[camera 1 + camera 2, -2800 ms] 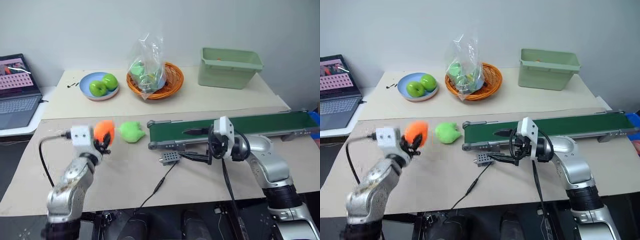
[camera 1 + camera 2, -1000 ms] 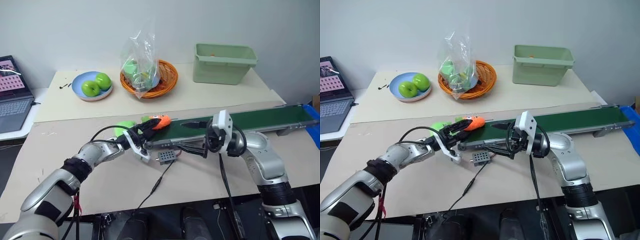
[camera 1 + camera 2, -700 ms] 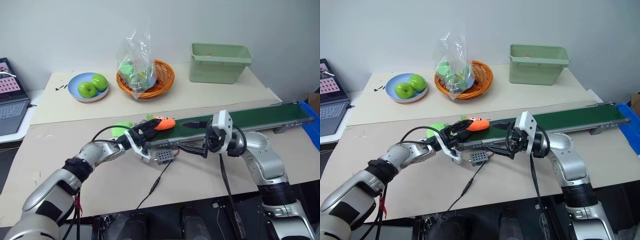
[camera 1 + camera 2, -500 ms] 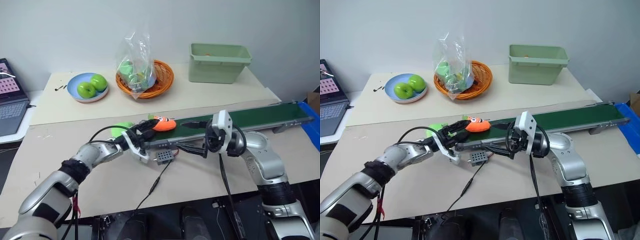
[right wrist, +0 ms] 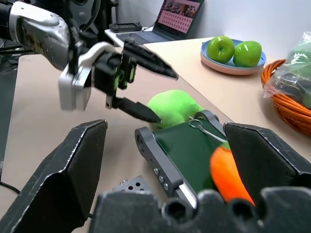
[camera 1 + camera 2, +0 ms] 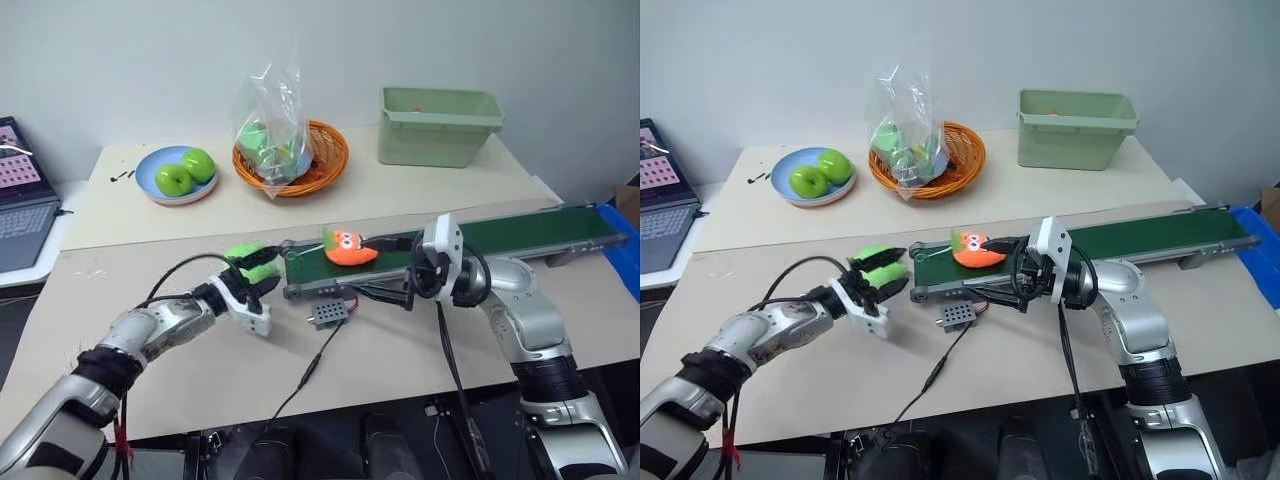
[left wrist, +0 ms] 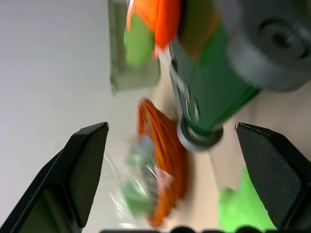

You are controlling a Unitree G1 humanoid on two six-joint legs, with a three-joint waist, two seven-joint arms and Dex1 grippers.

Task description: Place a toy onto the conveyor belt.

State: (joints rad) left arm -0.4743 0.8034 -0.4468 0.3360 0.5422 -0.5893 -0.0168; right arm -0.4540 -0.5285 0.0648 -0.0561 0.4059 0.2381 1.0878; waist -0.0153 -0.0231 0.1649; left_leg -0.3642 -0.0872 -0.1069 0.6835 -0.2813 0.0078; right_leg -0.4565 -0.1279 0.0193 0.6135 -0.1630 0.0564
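Observation:
The toy (image 6: 350, 247), an orange carrot plush with a cartoon face, lies on the left end of the conveyor belt (image 6: 520, 232), a dark green belt in a grey frame. My left gripper (image 6: 255, 277) hovers open just left of the belt's end, in front of a light green plush (image 6: 243, 253), with nothing between its fingers. From the right side, my right gripper (image 6: 386, 268) points left across the belt, open, its fingers above and below the belt close to the toy. The right wrist view has the toy (image 5: 227, 173) near one finger and the left gripper (image 5: 142, 80) beyond the belt's end.
A small grey box (image 6: 331, 314) with a cable lies in front of the belt. Behind stand a blue plate with two green apples (image 6: 180, 175), an orange basket (image 6: 330, 160) holding a plastic bag, and a green bin (image 6: 438, 125). A laptop (image 6: 25, 200) sits far left.
My left gripper has let go of the toy on the belt's left end and drawn back to the left. The toy now sits farther right on the belt. The right arm stayed put.

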